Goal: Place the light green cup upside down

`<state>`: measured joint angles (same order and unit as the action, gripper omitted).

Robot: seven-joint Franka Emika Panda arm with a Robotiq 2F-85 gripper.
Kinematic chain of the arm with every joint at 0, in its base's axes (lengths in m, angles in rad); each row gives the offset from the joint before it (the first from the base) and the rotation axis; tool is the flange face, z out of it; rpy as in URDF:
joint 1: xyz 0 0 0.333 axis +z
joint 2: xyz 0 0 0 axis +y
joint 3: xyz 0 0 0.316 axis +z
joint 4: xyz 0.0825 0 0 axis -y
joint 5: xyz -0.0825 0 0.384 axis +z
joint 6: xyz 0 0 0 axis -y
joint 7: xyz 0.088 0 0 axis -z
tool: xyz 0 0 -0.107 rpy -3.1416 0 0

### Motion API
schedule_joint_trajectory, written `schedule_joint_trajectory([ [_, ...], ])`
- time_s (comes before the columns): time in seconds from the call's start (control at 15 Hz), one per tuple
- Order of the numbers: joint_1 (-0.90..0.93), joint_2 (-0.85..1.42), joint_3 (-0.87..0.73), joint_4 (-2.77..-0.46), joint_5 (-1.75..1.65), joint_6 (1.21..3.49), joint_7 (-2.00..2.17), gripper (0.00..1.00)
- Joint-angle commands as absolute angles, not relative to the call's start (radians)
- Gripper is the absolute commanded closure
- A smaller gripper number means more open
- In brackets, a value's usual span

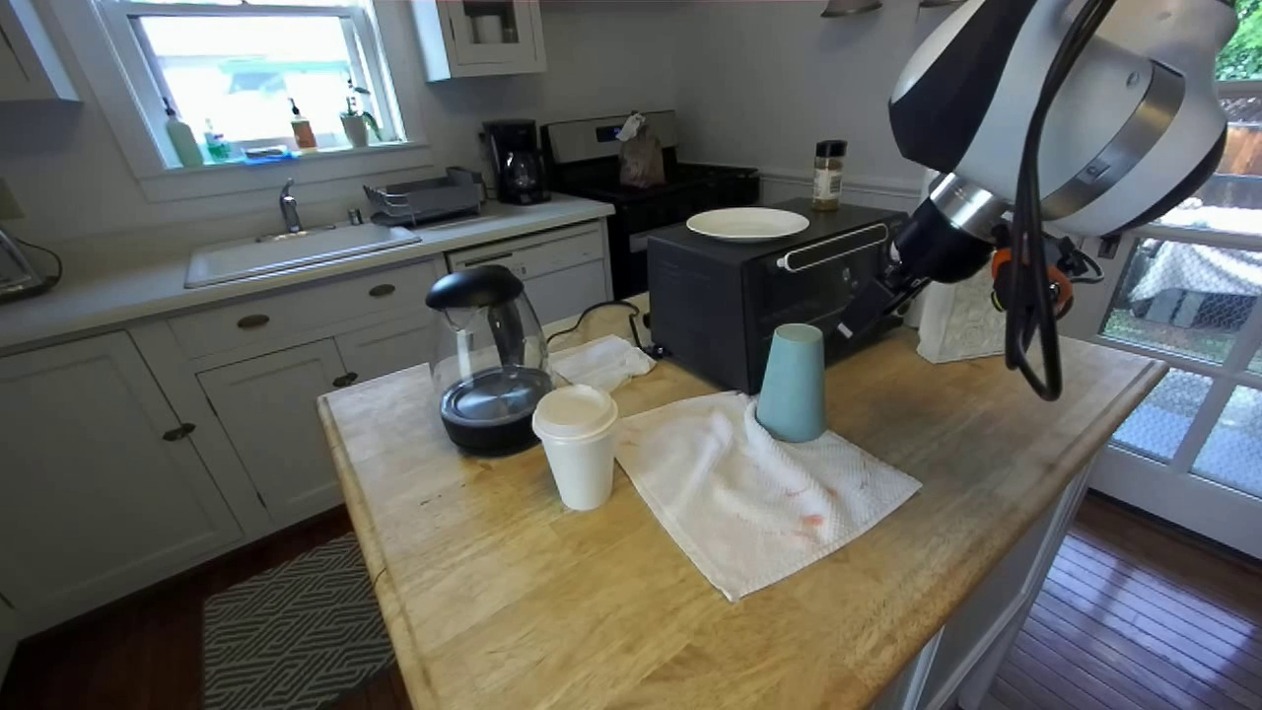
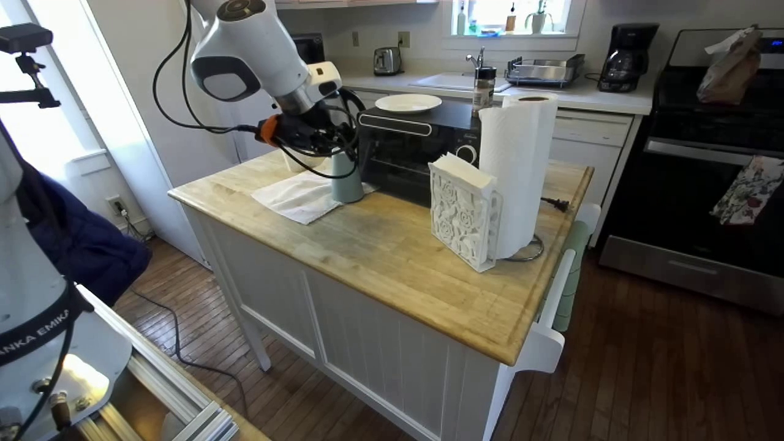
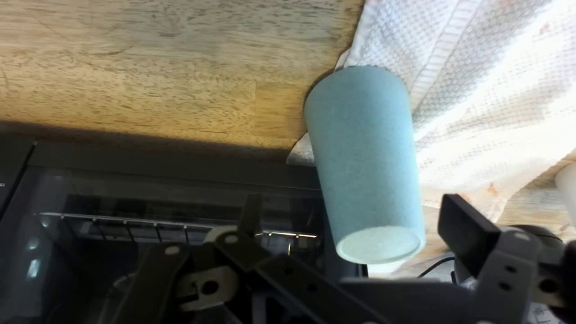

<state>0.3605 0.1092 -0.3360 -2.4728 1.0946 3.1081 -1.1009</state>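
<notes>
The light green cup (image 1: 795, 390) stands upside down, wide rim down and base up, at the edge of a white cloth (image 1: 749, 523) on the wooden table. The cup also shows in an exterior view (image 2: 347, 184), partly behind cables, and in the wrist view (image 3: 366, 166). My gripper (image 3: 355, 220) is open, with one finger on each side of the cup's base in the wrist view and visible gaps to both. In an exterior view the gripper (image 1: 856, 314) is just beside the cup's top, at about its height. The white cup (image 1: 577, 449) stands left of the cloth.
A black toaster oven (image 1: 700, 296) with a white plate (image 1: 747, 223) and a spice jar (image 1: 828, 176) on top stands close behind the cup. A glass kettle (image 1: 493, 375) stands near the white cup. A napkin holder (image 2: 462, 211) and paper towel roll (image 2: 517, 177) stand farther along the table.
</notes>
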Motion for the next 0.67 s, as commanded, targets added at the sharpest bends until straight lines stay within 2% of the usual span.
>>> schedule_joint_trajectory([
  [0.0, 0.32, 0.042, -0.346, -2.508, 0.89, 3.039, -0.947, 0.0],
  [0.07, 0.298, 0.033, -0.339, -2.508, 0.835, 3.017, -0.903, 0.0],
  [0.13, 0.163, 0.017, -0.223, -2.517, 0.73, 2.997, -0.818, 0.0],
  [0.2, 0.276, 0.013, -0.344, -2.507, 0.716, 2.966, -0.805, 0.0],
  [0.6, 0.239, -0.061, -0.354, -2.482, 0.418, 2.811, -0.563, 0.0],
])
